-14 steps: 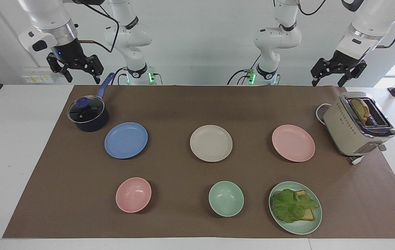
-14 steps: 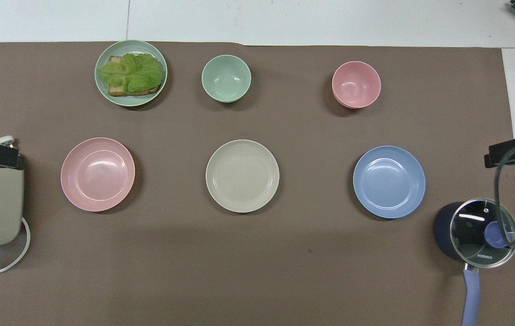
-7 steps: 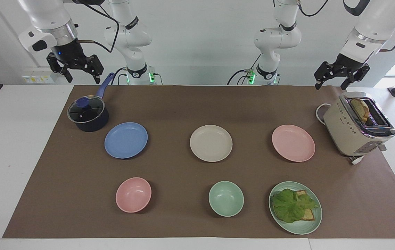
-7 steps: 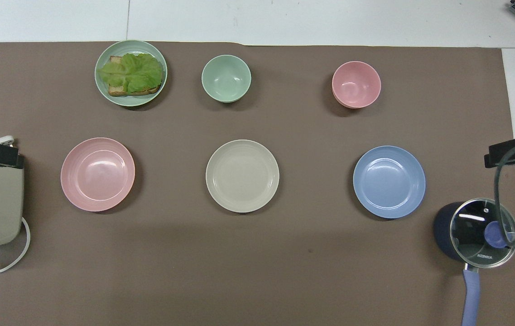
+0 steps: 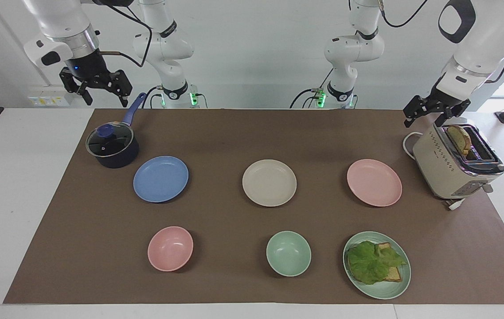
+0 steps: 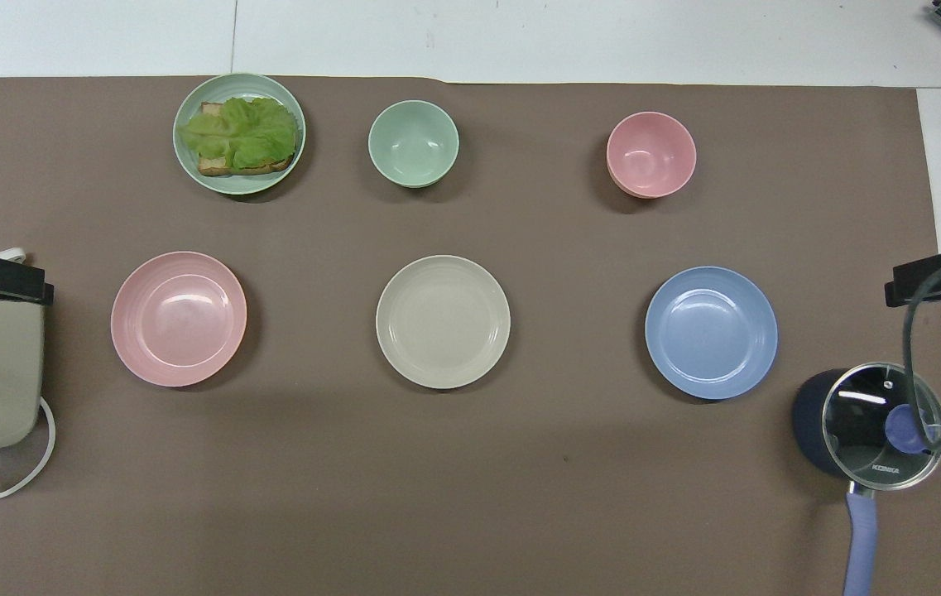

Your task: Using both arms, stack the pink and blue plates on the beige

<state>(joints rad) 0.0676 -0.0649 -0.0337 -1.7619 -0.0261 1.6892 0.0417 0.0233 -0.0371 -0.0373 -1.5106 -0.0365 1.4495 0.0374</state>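
Brown mat [image 5: 216, 133] on a white table; we see nothing stacked yet. Beige plate [image 5: 269, 182] sits mid-mat btwn blue plate [image 5: 161, 178] and pink plate [image 5: 374, 182]. Left gripper [image 5: 429, 116], jaws spread and empty, hangs just over the toaster [image 5: 455, 164]; right gripper [image 5: 96, 91], also spread and empty, waits above the pot [image 5: 112, 146]. Risks, imo: left clips the toaster going down; shallow rims slip a pinch; both arms collide over beige.

Robot lab, two white arms [image 5: 163, 48] bolted at a white tabletop [image 5: 21, 177], bare walls, brown mat [image 5: 234, 133], staged kitchenware
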